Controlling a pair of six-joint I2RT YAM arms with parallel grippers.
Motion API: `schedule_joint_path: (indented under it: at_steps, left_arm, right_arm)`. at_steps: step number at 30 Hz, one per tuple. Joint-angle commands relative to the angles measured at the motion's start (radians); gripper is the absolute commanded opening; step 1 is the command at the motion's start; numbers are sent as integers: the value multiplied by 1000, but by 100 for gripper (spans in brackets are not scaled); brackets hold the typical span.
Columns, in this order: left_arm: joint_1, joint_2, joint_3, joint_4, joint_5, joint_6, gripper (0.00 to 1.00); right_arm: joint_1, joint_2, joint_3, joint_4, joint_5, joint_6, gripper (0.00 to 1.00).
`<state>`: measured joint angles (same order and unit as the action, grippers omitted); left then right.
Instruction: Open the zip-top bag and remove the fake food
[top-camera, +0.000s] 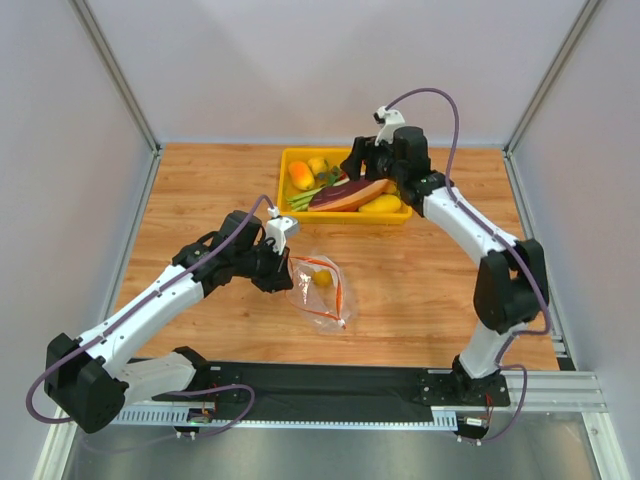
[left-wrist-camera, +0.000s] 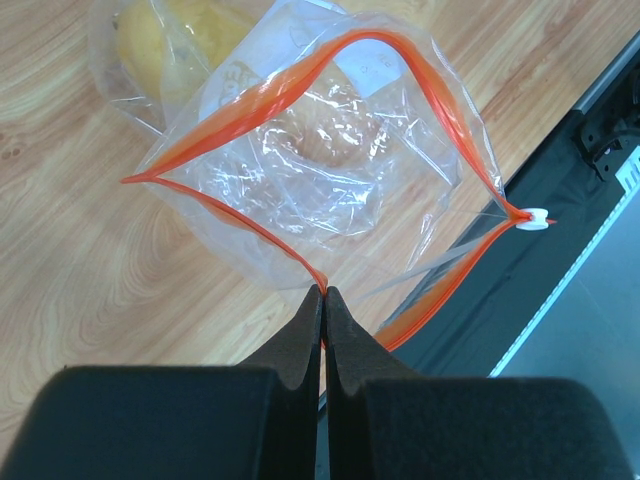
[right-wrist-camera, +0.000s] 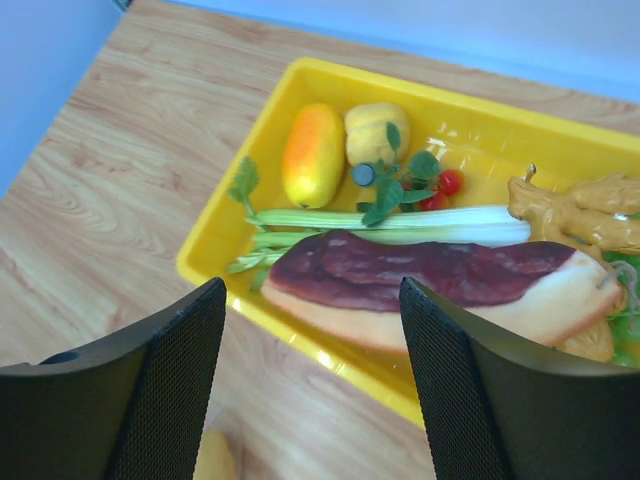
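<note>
The left gripper (left-wrist-camera: 323, 292) is pinching the red-orange zip strip (left-wrist-camera: 258, 236) of the zip-top bag (left-wrist-camera: 300, 170), which is lying open-mouthed on the wooden table (left-wrist-camera: 80, 280), a yellow fruit (top-camera: 322, 278) inside. The right gripper (right-wrist-camera: 310, 290) is hovering wide open over the maroon meat slice (right-wrist-camera: 430, 275) in the yellow tray (right-wrist-camera: 222, 225).

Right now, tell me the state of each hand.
Left hand: closed, pinching the bag by its orange zip strip.
Right hand: open, empty, over the yellow tray.
</note>
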<state>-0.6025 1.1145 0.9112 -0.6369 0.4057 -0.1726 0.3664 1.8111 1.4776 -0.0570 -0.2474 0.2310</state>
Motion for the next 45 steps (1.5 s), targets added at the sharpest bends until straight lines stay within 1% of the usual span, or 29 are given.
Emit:
schedule_joint_path:
  at_steps: [1,2,4,5,9,10,12,13,16,19,22,23,24,26,34,39,45]
  left_arm:
    - [-5,-18,29,3,-2,18,0]
    - [-5,-18,29,3,-1,16,0]
    - [-5,-19,26,5,-1,15,0]
    - [-5,-19,26,5,1,15,0]
    - [-5,-22,23,6,4,13,0]
    - [-5,-24,23,8,4,12,0]
    - [-5,-27,23,8,2,12,0]
    - [-5,-28,23,8,2,10,0]
    - [-5,-38,18,9,-1,10,0]
    - [-5,-47,17,11,-4,8,0]
    - [-6,-45,15,11,-1,5,0]
    - [-6,-44,15,11,1,7,0]
    - [-6,-44,14,13,1,5,0]
    - [-6,-38,14,16,5,5,0]
    - [-17,-31,11,17,8,5,0]
    - [-26,-30,9,20,13,7,0]
    - [-31,-24,11,20,13,10,0]
  right_arm:
    - [98,-166,-80,-9,54,-100,72]
    - [118,-232,-141,-15,80,-105,72]
    - [166,-294,-196,-17,79,-90,73]
    - [181,-350,-242,-21,70,-85,73]
    - [294,-470,-325,-56,76,-88,74]
    - [342,-504,-335,-64,74,-87,74]
    - [387,-527,-350,-108,76,-81,74]
    - [426,-535,-359,-121,79,-76,74]
    - [491,-567,-399,-139,76,-50,74]
    - [523,-576,-433,-161,63,-16,73]
    - [529,-582,-494,-144,-18,30,72]
    - [529,-582,-528,-124,-62,42,70]
    - [531,-581,-542,-109,-82,68,68]
    - [537,-570,-575,-74,-127,86,67]
    - [552,-513,-566,-72,-133,110,64]
    - [552,-447,-542,-96,-64,128,65]
    - [552,-374,-511,-102,-21,152,66]
